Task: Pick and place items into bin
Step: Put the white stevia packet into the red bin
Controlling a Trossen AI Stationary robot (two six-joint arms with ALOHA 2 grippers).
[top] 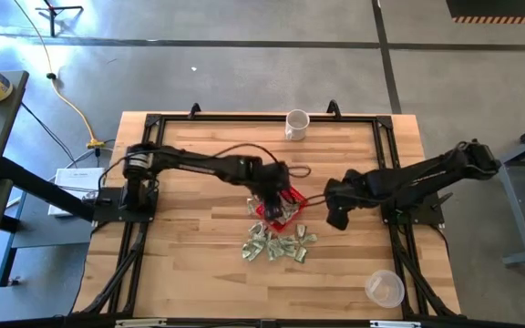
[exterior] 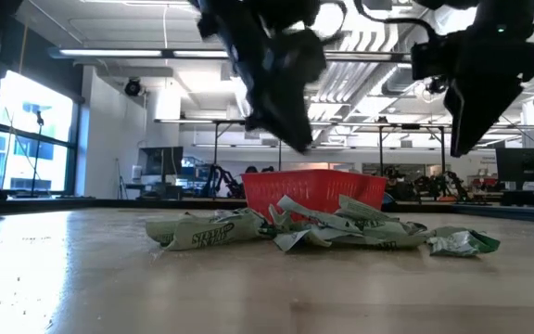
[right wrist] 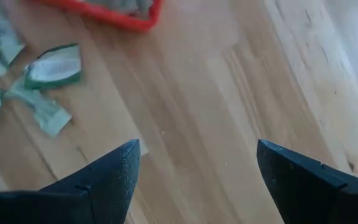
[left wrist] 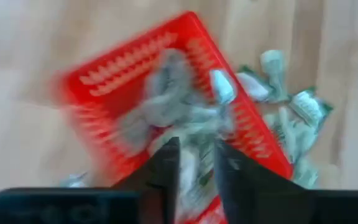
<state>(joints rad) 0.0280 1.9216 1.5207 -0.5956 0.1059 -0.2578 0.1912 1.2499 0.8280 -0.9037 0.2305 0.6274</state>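
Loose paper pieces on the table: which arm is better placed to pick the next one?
Probably right. The right gripper hangs open beside the loose paper pieces, while the left gripper is over the red basket, jaws nearly closed.

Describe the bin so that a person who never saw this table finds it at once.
Look at the middle of the wooden table, under the left gripper. The bin is a small square red basket beside the loose green-and-white paper pieces; nothing else there is red.

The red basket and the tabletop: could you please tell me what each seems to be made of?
The red basket looks like moulded plastic, judging by its uniform bright colour and slotted sides. The tabletop looks like wood, with pale joined strips and visible grain.
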